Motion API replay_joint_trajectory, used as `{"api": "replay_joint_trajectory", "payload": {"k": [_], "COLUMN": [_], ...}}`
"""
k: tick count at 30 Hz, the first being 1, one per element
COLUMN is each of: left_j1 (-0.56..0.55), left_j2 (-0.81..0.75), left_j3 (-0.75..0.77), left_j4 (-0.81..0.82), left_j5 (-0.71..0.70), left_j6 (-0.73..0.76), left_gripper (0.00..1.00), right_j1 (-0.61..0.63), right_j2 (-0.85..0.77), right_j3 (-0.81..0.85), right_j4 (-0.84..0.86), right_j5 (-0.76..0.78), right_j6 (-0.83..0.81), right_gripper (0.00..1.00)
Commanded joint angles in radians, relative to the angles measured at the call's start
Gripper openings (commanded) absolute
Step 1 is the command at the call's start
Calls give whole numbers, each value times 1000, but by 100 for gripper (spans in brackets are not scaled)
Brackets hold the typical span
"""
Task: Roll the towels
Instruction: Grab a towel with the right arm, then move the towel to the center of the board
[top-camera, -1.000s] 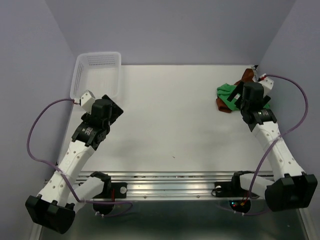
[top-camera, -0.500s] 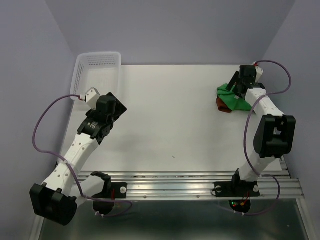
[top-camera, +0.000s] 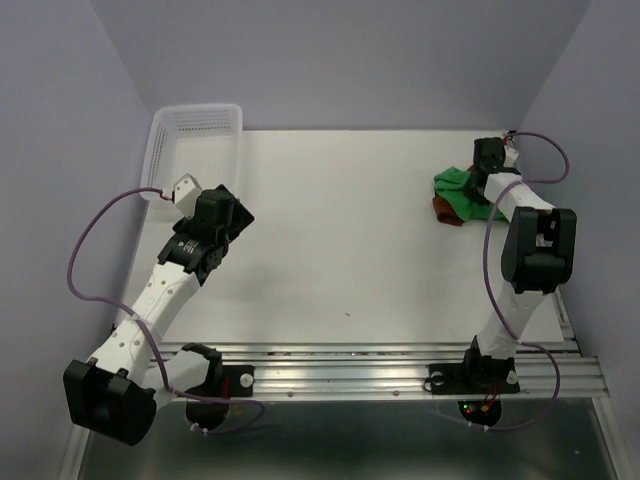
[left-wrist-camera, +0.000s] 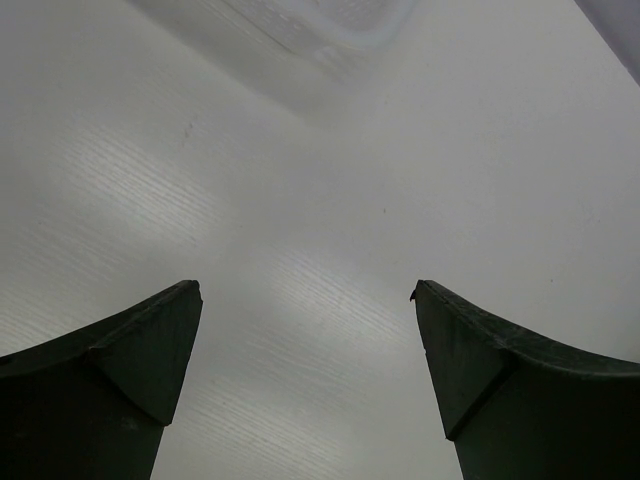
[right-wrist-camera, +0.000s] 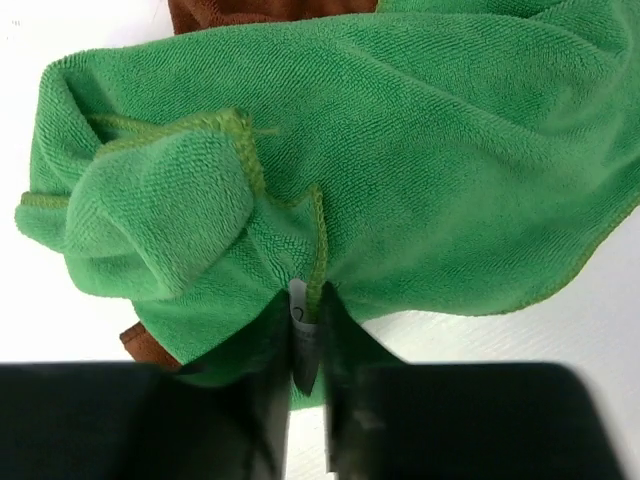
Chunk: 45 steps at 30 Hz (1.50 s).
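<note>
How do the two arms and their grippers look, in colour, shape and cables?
The left arm and right arm have white links with black joint housings. A purple cable loops beside each. The left gripper has two dark, wedge-shaped fingers; the right gripper has narrow black tips.

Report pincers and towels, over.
Right pincer shut on green towel edge. Left pincer open, empty, above table. Brown towel under the green one, both unrolled. Nothing blocking.

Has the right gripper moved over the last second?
Yes. The right gripper went down to the green towel and is now shut on it.
</note>
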Motion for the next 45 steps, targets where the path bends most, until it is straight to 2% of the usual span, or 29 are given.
{"api": "replay_joint_trajectory", "payload": {"k": [1, 2, 9, 15, 19, 22, 25, 26, 27, 29, 30, 35, 38, 40, 43, 44, 45], "left_j1": [8, 8, 10, 11, 11, 11, 11, 13, 11, 11, 11, 13, 14, 15, 15, 15, 16], "left_j2": [7, 10, -1, -13, -24, -45, -61, -70, -74, -93, -102, -159, -196, -212, -231, -229, -226], "left_j3": [3, 3, 3, -2, 1, 4, 3, 1, 1, -5, -8, -14, -20, -25, -33, -31, -31], "left_j4": [13, 13, 28, 47, 47, 48, 51, 50, 50, 44, 36, -4, -29, -45, -61, -74, -81], "left_j5": [-16, -13, 19, 61, 73, 82, 96, 104, 105, 110, 110, 90, 76, 67, 49, 36, 32], "left_j6": [14, 16, 20, 33, 33, 34, 37, 37, 37, 37, 36, 24, 13, 8, -7, -15, -18], "left_gripper": [99, 99, 99, 99, 99, 99, 99, 99, 99, 99, 99, 99, 99, 99, 99, 99, 99], "right_j1": [-8, -8, -8, -8, -8, 1, 41, 56, 73, 150, 223, 420, 452, 452, 436, 396, 368], "right_j2": [-13, -23, -250, -373, -419, -436, -425, -416, -405, -389, -390, -359, -375, -414, -494, -525, -536], "right_j3": [55, 57, 67, 123, 213, 330, 445, 474, 501, 552, 561, 620, 562, 402, 162, 20, -50], "right_j4": [29, 28, -7, -69, -81, -112, -144, -159, -175, -192, -181, -144, -75, 16, 32, 41, 41], "right_j5": [-22, -29, -18, -38, -153, -408, -577, -699, -749, -838, -843, -918, -984, -946, -698, -662, -635], "right_j6": [-10, -15, -102, -161, -196, -196, -192, -187, -181, -167, -164, -138, -95, -61, -78, -66, -67], "right_gripper": [9, 1, 1, 1, 1, 1, 1, 1, 1, 1, 1, 1, 1, 1, 7, 16, 20]}}
